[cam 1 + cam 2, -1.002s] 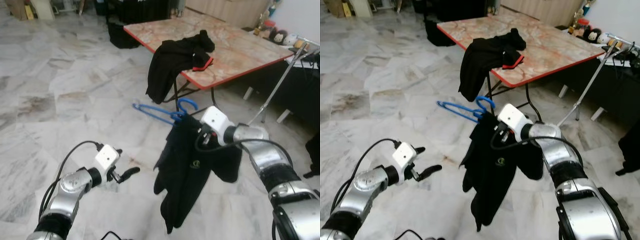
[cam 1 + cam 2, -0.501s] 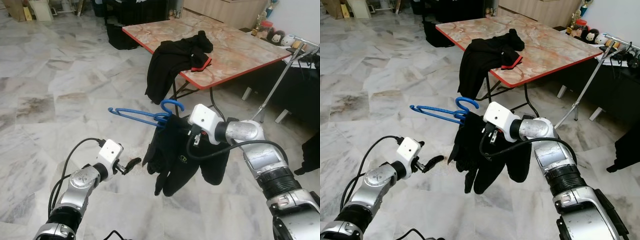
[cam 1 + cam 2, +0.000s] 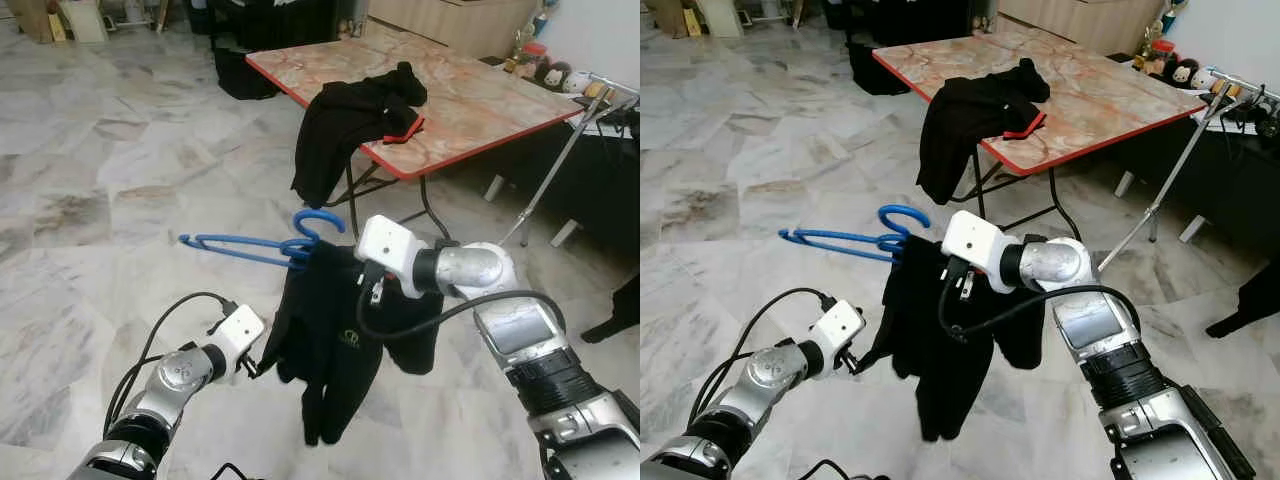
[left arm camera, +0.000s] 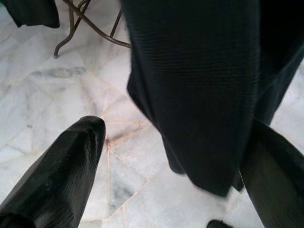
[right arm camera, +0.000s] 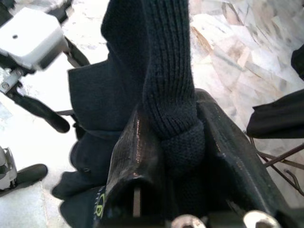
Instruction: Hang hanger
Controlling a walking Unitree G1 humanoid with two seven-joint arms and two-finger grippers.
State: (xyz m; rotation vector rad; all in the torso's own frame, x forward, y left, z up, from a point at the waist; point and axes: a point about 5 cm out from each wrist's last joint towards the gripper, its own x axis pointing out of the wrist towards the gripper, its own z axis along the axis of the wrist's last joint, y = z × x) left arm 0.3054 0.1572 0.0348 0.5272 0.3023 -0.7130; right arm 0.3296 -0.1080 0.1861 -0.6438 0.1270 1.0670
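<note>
- Left gripper [image 4: 175, 156]: the fingers [image 4: 57, 166] are spread wide apart and grasp nothing. The lower hem of the black garment [image 3: 335, 335] hangs between them; contact with either finger cannot be confirmed.
- Blue hanger [image 3: 250, 245]: it is held in the air, roughly level, above the marble floor [image 3: 90, 200]. Its long arm points to the robot's left, and its hook [image 3: 318, 220] curves upward beside the right wrist. The black garment drapes from its right end and hangs straight down between the two arms.
- Right gripper [image 5: 178, 142]: the fingers [image 5: 128, 152] are clenched on a bunched, knitted fold of the black garment, at the top where the garment meets the hanger.
- Table [image 3: 480, 95]: a marble-topped table with a red edge stands behind the hanger, well apart from it. A second black garment [image 3: 350, 120] with red trim lies over its near corner and hangs down past the edge.
- Slanted metal pole [image 3: 560, 160]: it stands to the right of the table, ahead of the right arm.
</note>
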